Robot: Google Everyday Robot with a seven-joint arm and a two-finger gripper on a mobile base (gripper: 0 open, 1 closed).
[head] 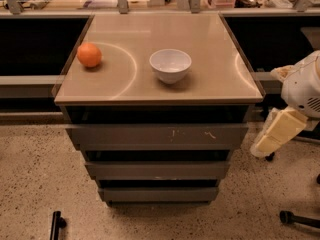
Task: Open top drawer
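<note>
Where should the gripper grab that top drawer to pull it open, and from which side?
Probably hook the upper edge of the top drawer front, coming from the front: it has no handle, but a dark gap sits above it. The gripper hangs off its right end.
</note>
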